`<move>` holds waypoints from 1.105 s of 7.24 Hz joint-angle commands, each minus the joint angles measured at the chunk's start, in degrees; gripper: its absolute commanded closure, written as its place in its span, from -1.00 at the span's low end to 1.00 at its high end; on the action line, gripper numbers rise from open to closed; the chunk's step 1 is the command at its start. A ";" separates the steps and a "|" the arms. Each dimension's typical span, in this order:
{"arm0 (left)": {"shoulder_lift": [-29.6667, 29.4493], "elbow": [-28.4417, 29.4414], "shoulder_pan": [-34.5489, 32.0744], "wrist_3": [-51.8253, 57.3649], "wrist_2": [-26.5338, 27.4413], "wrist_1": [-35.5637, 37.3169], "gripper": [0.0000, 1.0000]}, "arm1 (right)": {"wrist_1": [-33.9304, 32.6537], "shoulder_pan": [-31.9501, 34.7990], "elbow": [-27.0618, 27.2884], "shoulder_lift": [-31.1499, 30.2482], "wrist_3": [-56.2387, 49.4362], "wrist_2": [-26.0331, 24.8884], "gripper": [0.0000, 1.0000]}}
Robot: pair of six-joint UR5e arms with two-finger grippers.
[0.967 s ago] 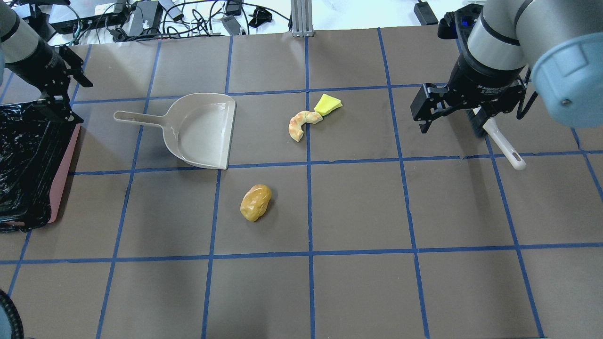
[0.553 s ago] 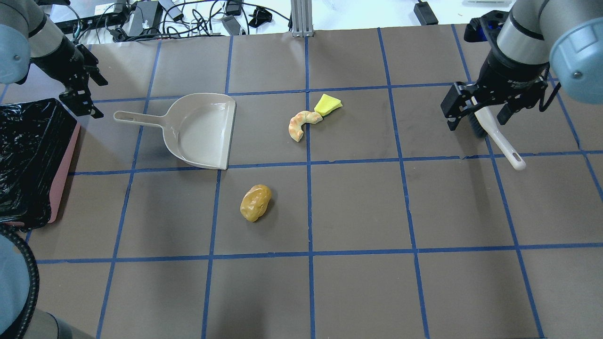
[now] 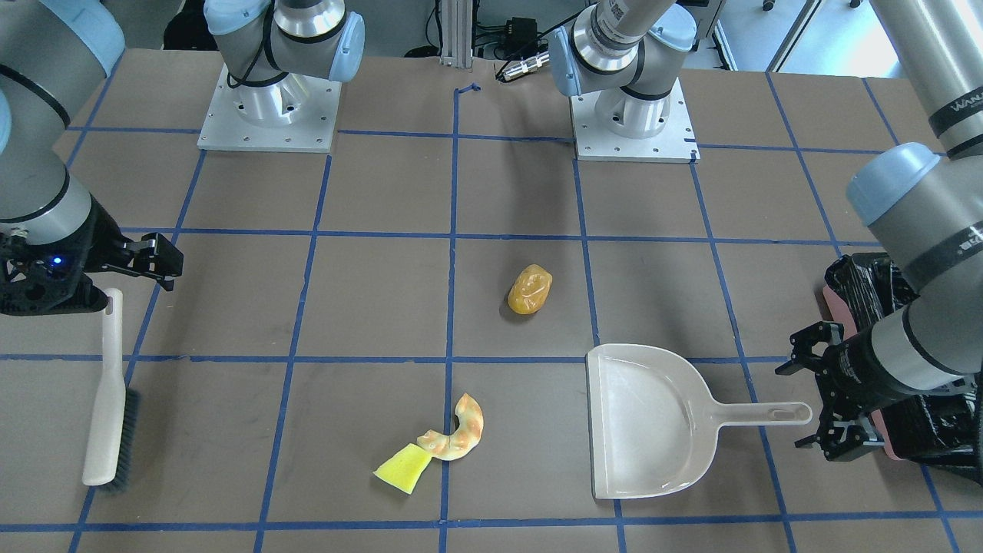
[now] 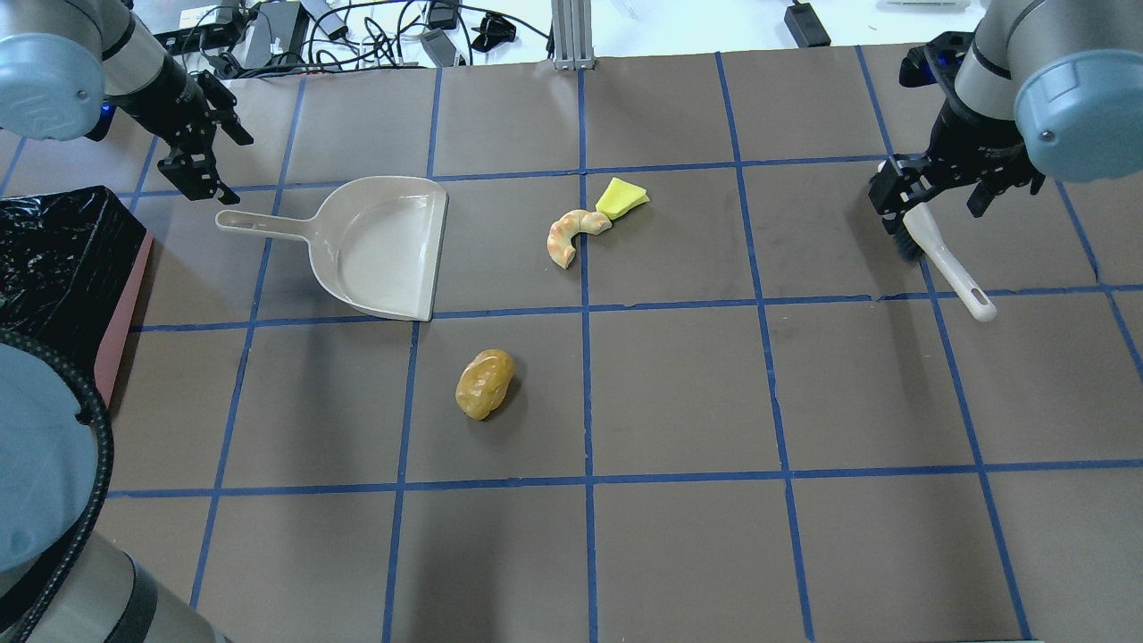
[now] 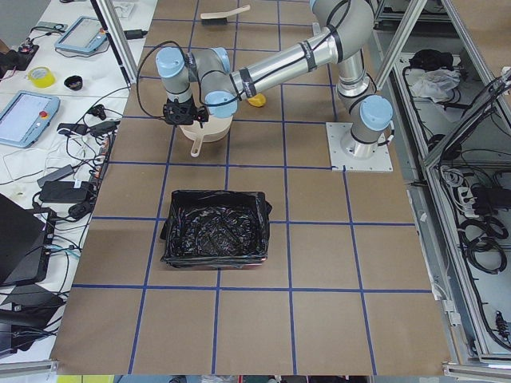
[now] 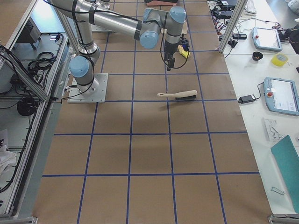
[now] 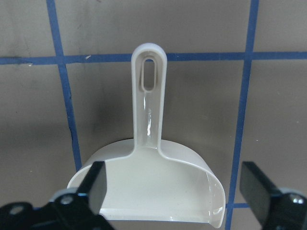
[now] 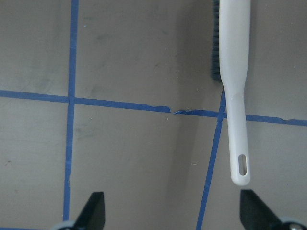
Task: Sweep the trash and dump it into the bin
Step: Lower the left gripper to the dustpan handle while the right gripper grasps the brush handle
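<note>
Moved: left gripper is now hovering by the dustpan handle's tip, away from the bin; right gripper is sitting farther out over the brush. Both are gaping wide, holding nothing. Bin, pink, black-lined, is running off the overhead view's left edge. Brush bristles are hiding partly beneath the right gripper. Trash is lying mid-table: glossy amber lump alone, croissant piece touching yellow wedge.

Amber lump lies alone; croissant piece touches yellow wedge; black-lined pink bin stands well apart.

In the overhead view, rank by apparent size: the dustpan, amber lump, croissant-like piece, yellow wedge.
1. dustpan
2. amber lump
3. croissant-like piece and yellow wedge: too similar to rank.
</note>
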 commanded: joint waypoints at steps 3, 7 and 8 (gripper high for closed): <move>-3.72 -2.42 -0.04 0.23 0.49 9.00 -0.98 | -2.50 -4.55 0.06 3.58 -6.23 1.45 -0.97; -1.98 -9.98 -0.39 -0.49 2.34 12.71 -0.98 | -10.89 -7.73 3.81 6.93 -10.55 2.25 -0.92; -1.54 -10.69 -0.39 0.73 3.56 12.71 -0.99 | -15.73 -8.43 6.98 6.93 -11.95 1.98 -0.92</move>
